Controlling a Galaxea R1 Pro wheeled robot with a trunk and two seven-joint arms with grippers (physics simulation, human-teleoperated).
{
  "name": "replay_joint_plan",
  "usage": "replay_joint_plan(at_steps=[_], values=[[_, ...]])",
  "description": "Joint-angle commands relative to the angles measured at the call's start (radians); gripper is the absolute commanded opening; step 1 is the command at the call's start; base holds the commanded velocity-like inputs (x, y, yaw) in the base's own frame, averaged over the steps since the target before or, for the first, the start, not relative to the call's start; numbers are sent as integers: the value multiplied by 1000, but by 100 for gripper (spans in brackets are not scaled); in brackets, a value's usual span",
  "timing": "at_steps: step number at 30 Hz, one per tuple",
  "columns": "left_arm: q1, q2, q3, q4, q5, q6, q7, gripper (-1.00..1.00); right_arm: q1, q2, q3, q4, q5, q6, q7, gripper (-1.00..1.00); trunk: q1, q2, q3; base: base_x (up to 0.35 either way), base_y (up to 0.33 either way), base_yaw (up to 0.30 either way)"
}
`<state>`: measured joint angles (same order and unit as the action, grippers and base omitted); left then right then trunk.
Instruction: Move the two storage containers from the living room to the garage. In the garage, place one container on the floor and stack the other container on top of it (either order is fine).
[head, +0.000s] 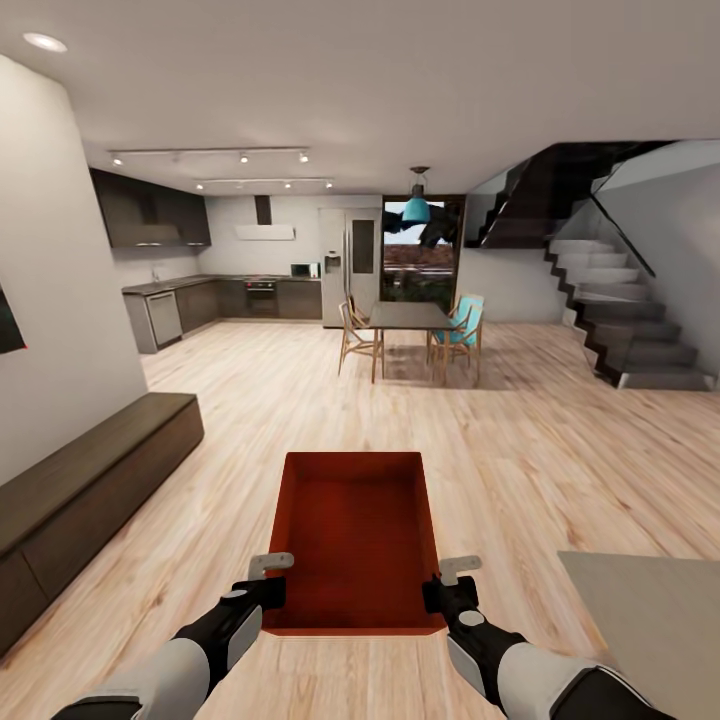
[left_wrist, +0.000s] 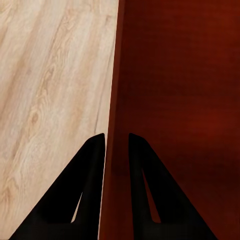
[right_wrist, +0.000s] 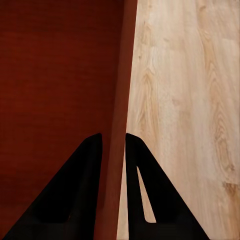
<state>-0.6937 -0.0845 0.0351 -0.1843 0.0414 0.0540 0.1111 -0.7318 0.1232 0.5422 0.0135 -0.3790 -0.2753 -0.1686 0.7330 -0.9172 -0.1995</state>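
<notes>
I am pinching the thin-walled orange-red rectangular bin (head: 355, 540) at twelve o'clock — left tool (left_wrist: 116, 142), right tool (right_wrist: 113, 142) clamping opposite walls — probably light, flexing.

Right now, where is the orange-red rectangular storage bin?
In the head view the orange-red rectangular storage bin is low at centre, above the light wood plank floor, held between the left gripper and right gripper, each clamping a side wall.

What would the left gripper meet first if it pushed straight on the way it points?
The left gripper already straddles the storage container's side wall; pushing on, it would probably just slide along that wall, though depth is unclear.
</notes>
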Motion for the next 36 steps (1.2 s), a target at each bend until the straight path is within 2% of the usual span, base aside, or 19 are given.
replay_joint_plan(at_steps=[1, 36], values=[[0, -1, -9, -1, 3, 6, 8, -100, -1, 3, -13, -12, -9, -4, -6, -100, 1, -1, -1, 321, 0, 0], [0, -1, -9, -1, 3, 6, 8, -100, -1, 3, -11, -12, -9, -4, -6, -100, 1, -1, -1, 321, 0, 0]])
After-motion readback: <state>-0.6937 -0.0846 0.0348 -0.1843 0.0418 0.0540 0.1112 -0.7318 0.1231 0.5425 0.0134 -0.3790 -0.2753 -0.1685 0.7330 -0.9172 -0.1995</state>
